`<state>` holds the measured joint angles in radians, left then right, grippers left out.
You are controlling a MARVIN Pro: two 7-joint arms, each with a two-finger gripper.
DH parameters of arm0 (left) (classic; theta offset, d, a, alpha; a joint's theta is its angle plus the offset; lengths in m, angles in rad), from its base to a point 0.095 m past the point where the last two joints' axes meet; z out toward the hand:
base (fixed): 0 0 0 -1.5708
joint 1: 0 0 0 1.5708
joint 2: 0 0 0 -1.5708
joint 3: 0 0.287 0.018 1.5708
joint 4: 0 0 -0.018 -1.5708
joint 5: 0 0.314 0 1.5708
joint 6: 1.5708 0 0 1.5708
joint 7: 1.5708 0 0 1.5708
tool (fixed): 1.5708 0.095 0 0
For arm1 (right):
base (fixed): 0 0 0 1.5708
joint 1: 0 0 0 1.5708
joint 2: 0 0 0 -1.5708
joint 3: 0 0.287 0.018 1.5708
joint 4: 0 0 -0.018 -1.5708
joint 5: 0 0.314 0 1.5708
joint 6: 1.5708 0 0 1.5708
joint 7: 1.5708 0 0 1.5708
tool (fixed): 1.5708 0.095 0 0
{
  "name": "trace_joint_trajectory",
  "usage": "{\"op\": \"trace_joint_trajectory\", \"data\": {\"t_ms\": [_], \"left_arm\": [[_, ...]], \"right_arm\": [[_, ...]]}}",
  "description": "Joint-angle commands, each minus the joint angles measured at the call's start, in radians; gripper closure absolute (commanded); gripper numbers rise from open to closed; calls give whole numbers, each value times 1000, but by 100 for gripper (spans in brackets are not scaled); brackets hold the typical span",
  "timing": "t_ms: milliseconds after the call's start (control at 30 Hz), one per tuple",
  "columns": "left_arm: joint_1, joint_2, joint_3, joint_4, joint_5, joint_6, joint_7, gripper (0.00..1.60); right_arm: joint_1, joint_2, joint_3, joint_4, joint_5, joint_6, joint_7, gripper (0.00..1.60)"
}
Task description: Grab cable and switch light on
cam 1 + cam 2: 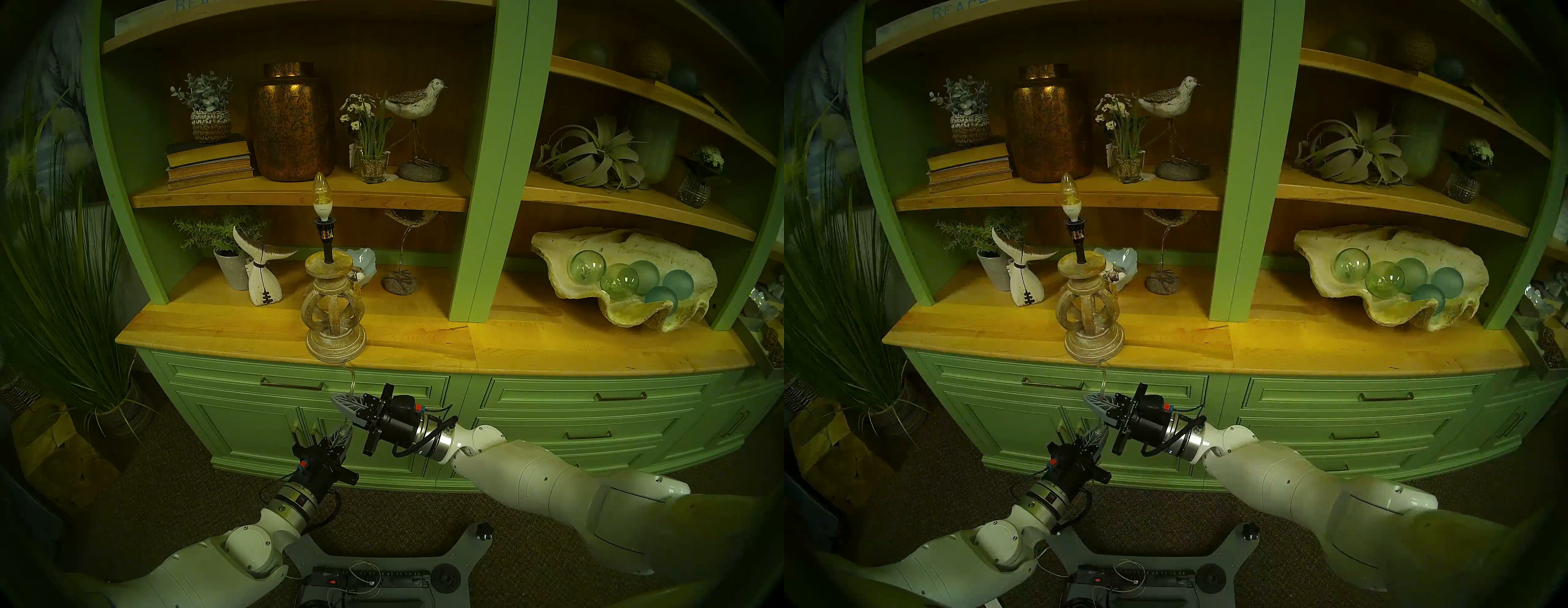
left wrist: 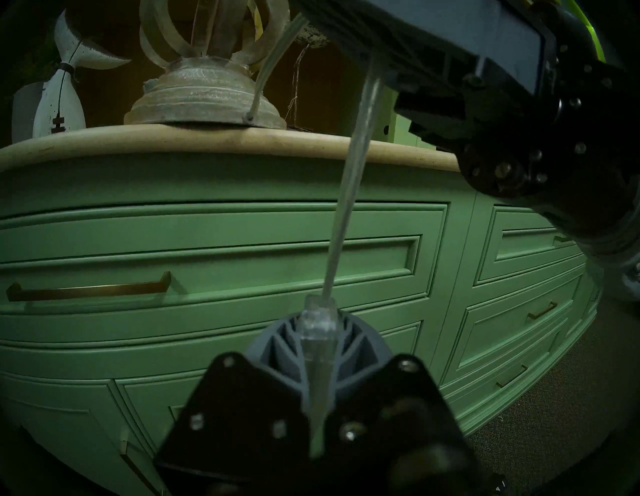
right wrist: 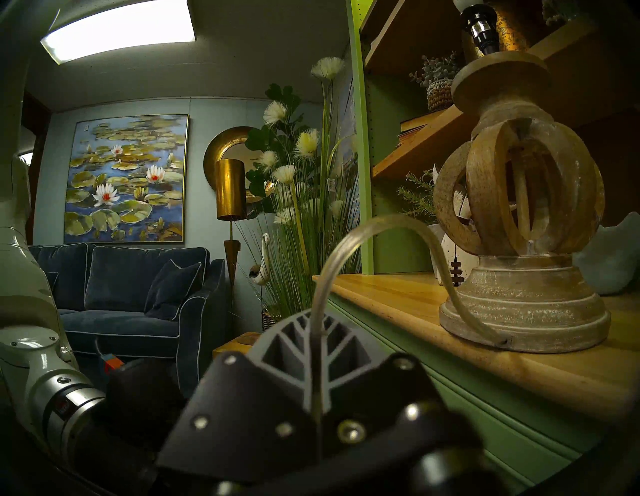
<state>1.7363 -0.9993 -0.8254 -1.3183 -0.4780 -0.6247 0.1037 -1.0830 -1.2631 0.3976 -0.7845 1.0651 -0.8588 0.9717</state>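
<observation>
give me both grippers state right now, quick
left gripper: shut on the switch block of the clear cable
right gripper: shut on the cable, higher up, near the lamp

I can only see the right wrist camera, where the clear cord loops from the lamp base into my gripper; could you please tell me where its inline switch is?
Observer: The left wrist view shows the clear switch block clamped between the fingers of the left gripper.
Operator: Thank you. Where is that gripper relative to mine?
Observer: In the head view it sits just below the right gripper, and the cord runs straight between the two.
Operator: And is the bulb lit?
Observer: The candle-shaped bulb looks unlit; I see no bright glow from it.
</observation>
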Motion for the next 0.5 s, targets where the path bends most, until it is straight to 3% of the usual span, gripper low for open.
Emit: {"op": "trace_joint_trajectory", "data": {"t_ms": [0, 33, 200, 233, 333, 400, 467], "left_arm": [[-26, -7, -7, -16, 2, -14, -11, 8], [-27, -6, -7, -17, 4, -12, -11, 0], [-27, -9, -10, -15, 3, -12, -10, 0], [-27, -9, -10, -15, 3, -12, -11, 18], [-28, -6, -12, -14, 1, -11, -13, 45], [-29, -6, -13, -12, -3, -10, -17, 82], [-30, -8, -14, -4, -6, -11, -20, 86]], "right_arm": [[38, -1, 2, -27, 13, -14, 92, 160], [39, -1, 1, -28, 14, -14, 92, 160], [41, 0, -5, -27, 19, -17, 93, 160], [41, 0, -6, -27, 21, -17, 93, 160], [43, 1, -10, -27, 23, -18, 92, 160], [44, 1, -13, -27, 26, -20, 92, 160], [45, 2, -17, -28, 28, -21, 89, 160]]}}
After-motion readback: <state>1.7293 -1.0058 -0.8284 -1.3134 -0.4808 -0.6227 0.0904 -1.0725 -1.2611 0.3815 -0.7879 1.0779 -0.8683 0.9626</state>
